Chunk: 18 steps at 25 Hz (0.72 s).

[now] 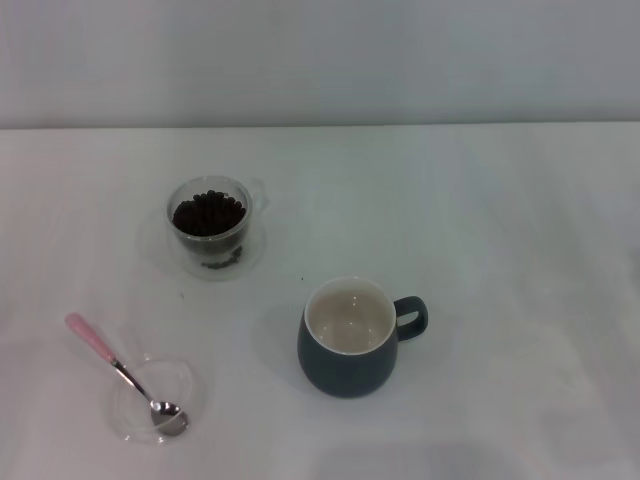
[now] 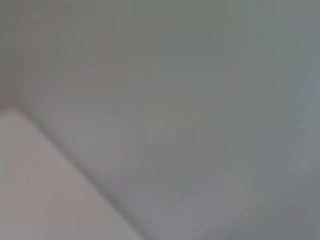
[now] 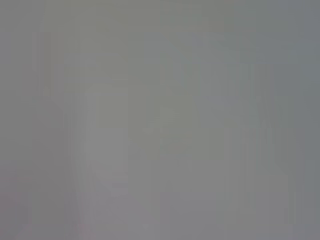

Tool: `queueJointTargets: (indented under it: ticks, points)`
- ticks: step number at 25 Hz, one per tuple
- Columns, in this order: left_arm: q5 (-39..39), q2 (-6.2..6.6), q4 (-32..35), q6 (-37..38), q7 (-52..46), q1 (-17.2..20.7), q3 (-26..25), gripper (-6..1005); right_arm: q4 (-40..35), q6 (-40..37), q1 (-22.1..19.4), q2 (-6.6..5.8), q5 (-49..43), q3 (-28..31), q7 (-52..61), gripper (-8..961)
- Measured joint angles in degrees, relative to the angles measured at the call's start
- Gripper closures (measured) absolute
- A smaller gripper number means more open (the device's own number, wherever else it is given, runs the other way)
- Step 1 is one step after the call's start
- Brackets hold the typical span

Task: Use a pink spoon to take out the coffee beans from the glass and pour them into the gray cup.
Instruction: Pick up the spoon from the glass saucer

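Note:
In the head view, the glass stands left of centre on the white table, holding a heap of dark coffee beans. The gray cup sits nearer and to the right, its cream inside bare and its handle pointing right. The pink spoon lies at the near left, its metal bowl resting in a flat clear dish and its pink handle pointing away to the left. Neither gripper shows in any view; both wrist views show only blank grey surface.
A thin clear saucer lies under the glass. The white table stretches to a pale wall at the back.

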Motion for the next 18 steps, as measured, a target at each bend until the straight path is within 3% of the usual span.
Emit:
queueJointTargets:
  ticks: [3, 4, 11, 18]
  points:
    - [9.5, 2.11, 0.0, -1.9, -4.1, -0.3, 0.0, 122, 1.6, 0.0, 2.2, 0.13, 6.9, 2.2, -4.3, 213]
    - [11.2, 2.28, 0.0, -2.5, -4.6, -0.3, 0.0, 122, 1.6, 0.0, 3.2, 0.13, 7.8, 2.7, -5.0, 213]
    - [18.9, 1.97, 0.0, -3.7, -5.4, -0.6, 0.0, 122, 0.1, 2.0, 9.2, 0.13, 7.8, 2.2, -5.5, 213]
    - [24.1, 1.86, -0.4, -0.6, -7.1, -4.3, 0.0, 123, 0.3, 2.1, 10.1, 0.22, 7.4, 2.2, -5.8, 213]
